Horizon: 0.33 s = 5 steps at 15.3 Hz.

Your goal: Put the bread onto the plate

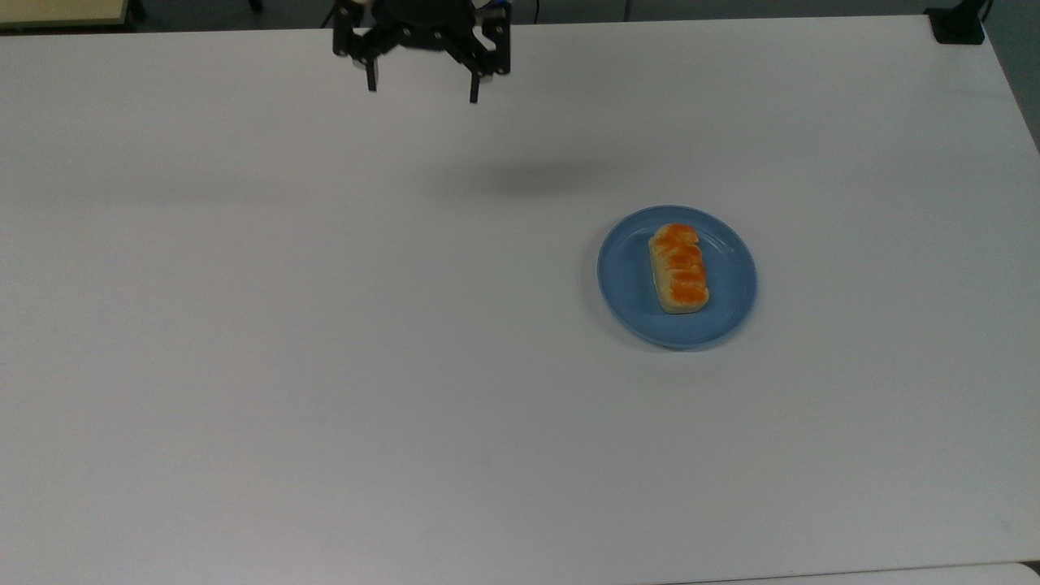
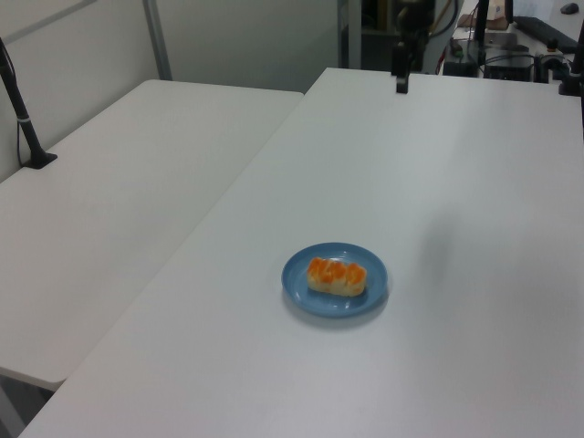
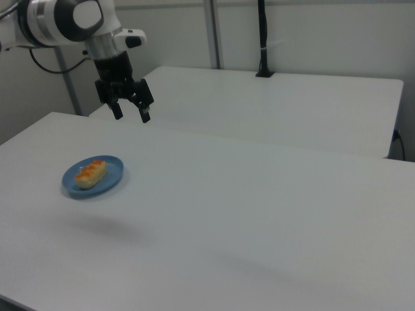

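The bread (image 1: 679,268) lies flat on the blue plate (image 1: 630,280), orange-brown top up and its length running across the middle of the dish, inside the rim. The plate rests on the white table (image 1: 325,366), toward the top view's right. Farther back, near the table's far edge, the hand (image 1: 422,88) hangs in the air, fingers spread wide and empty, well apart from the plate.

**Raised, spread wide, holding nothing**

Black two-finger gripper (image 1: 422,88) up at the far edge of the top view, left of centre, fingers (image 3: 145,116) spread and pointing down. Hangs in the right view's upper left below a white and grey arm (image 3: 71,19) reaching in from the right view's left.
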{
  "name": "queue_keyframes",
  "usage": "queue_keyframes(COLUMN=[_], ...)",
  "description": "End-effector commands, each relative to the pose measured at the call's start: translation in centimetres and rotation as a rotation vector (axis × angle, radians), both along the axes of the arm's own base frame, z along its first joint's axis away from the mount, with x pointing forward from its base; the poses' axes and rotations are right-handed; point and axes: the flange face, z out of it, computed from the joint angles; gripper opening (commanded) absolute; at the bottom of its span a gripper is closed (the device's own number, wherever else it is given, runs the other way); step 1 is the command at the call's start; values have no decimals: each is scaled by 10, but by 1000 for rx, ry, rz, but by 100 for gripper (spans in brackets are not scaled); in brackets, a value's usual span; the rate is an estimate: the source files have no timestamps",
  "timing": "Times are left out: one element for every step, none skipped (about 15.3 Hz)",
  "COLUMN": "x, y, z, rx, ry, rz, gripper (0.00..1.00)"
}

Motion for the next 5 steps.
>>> queue_keyframes(x=[-35,-36,-36,-36,-36], y=[-21,-22,-23,-23,-23], z=[22,23,24,24,25], rx=[86,87,87,87,87], ry=[4,3,4,6,7], rz=[-33,-36,-37,-36,-33], gripper=[100,100,100,100,100])
